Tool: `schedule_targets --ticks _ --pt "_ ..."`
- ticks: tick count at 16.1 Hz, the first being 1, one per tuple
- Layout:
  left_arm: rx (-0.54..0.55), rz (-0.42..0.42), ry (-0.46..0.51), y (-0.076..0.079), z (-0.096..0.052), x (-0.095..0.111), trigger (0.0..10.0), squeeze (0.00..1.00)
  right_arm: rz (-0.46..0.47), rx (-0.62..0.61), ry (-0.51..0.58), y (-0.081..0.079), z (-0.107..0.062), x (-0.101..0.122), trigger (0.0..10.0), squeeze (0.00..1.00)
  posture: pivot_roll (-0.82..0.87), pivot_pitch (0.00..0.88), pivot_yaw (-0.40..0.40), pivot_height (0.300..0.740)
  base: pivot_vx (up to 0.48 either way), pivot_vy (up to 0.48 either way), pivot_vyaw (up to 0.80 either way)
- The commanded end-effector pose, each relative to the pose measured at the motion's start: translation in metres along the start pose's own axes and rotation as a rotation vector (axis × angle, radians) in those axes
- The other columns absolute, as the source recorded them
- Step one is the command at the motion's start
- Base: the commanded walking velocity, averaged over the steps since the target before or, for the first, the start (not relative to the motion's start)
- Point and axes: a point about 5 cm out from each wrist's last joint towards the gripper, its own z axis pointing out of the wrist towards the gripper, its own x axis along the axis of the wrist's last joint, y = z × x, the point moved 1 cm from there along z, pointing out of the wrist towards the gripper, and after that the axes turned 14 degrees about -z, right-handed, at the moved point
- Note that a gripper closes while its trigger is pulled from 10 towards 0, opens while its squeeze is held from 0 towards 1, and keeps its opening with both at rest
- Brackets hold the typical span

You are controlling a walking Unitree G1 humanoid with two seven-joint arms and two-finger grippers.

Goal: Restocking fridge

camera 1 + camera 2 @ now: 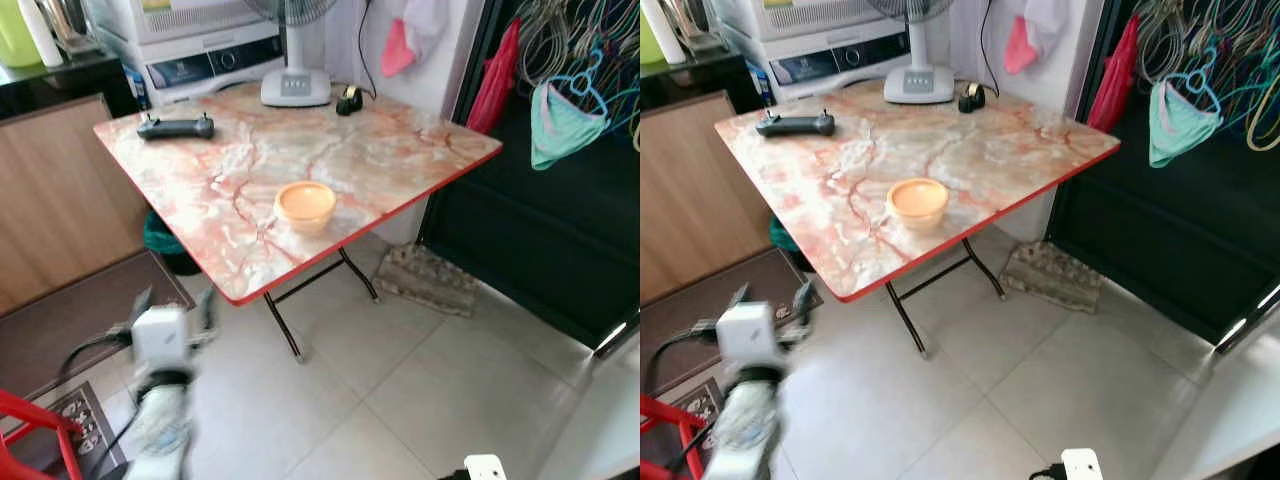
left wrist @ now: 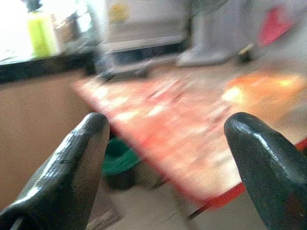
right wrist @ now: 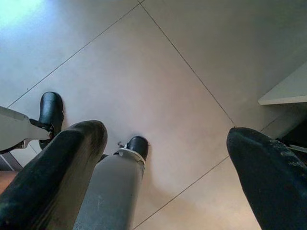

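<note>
A small round orange plastic container (image 1: 305, 203) stood on the folding table with pink marble pattern and red edge (image 1: 400, 150), near its front edge. The left gripper (image 1: 172, 322) hovered at about table height just short of the table, fingers (image 2: 72, 167) spread wide and holding nothing. The right gripper (image 3: 168, 167) hung above the pale tiled floor (image 3: 158, 72), also wide open and empty.

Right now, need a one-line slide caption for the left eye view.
Left gripper raised, fingers open, short of marble-top folding table carrying an orange bowl, black remote and fan base.
</note>
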Motion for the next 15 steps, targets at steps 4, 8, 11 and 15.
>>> schedule_targets --ticks 4,8,11,15 --pt "-0.08 -0.07 -0.054 0.027 0.005 0.006 10.0 0.0 0.003 0.001 -0.013 -0.002 -0.001 -0.005 10.0 0.0 0.05 0.0 0.012 0.74 0.0 0.0 0.0" --pt "-0.109 -0.106 -0.076 0.032 0.012 0.011 10.0 0.0 0.008 0.006 -0.011 -0.004 0.0 -0.005 10.0 0.0 0.05 0.0 0.016 0.74 0.147 0.0 0.0" --pt "-0.114 -0.106 -0.103 0.032 0.011 0.009 10.0 0.0 0.026 0.008 -0.007 -0.004 0.0 -0.005 10.0 0.0 0.04 0.0 0.022 0.74 0.333 0.0 0.0" --pt "-0.103 -0.108 -0.122 0.031 0.015 0.008 10.0 0.0 0.022 0.012 -0.007 -0.004 0.0 -0.004 10.0 0.0 0.05 0.0 0.018 0.74 0.338 0.0 0.0"
